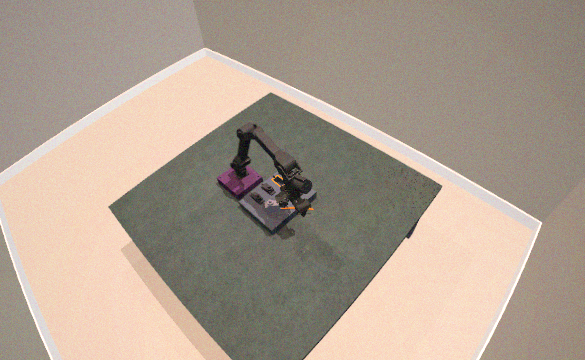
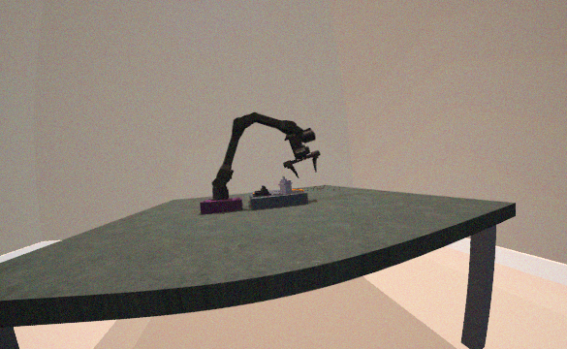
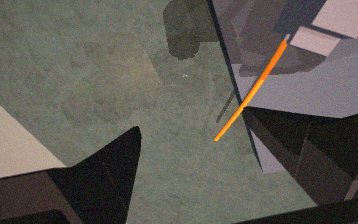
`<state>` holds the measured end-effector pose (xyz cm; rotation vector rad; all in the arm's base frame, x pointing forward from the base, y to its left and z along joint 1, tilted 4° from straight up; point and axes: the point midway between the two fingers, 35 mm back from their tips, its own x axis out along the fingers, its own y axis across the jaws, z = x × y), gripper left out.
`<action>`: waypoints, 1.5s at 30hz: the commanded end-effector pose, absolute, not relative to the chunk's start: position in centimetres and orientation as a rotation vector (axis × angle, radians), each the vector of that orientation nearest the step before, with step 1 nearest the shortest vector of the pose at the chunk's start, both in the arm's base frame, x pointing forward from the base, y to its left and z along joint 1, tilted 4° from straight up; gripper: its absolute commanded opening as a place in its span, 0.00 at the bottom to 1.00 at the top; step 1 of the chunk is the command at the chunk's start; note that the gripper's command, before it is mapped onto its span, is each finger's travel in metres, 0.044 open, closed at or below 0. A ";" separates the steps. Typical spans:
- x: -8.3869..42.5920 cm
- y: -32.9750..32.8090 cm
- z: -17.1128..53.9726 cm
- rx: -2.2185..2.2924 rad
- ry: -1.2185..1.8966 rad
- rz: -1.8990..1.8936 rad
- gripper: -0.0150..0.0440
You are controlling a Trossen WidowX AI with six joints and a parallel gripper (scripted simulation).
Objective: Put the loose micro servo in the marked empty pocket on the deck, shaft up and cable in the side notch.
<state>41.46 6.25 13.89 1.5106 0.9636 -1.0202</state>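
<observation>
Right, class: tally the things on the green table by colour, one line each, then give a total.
Purple base block: 1
Grey-blue deck: 1
Black arm: 1
Dark seated servos: 2
Pale loose servo: 1
Orange cable: 1
Total: 7

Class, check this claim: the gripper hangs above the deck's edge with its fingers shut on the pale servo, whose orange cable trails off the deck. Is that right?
Not quite. The gripper is open and holds nothing; the exterior view shows the servo standing on the deck, below the spread fingers. The rest holds: it hangs above the deck's edge, and the orange cable trails off.
</observation>
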 end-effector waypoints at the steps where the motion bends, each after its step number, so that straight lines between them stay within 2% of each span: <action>1: 39.2 4.8 14.1 1.560 0.962 -1.136 1.00; 13: 31.7 1.1 15.0 1.689 0.921 -1.540 1.00; 44: 31.8 1.4 10.4 1.690 0.920 -1.546 1.00; 45: 31.8 1.4 10.4 1.690 0.920 -1.546 0.96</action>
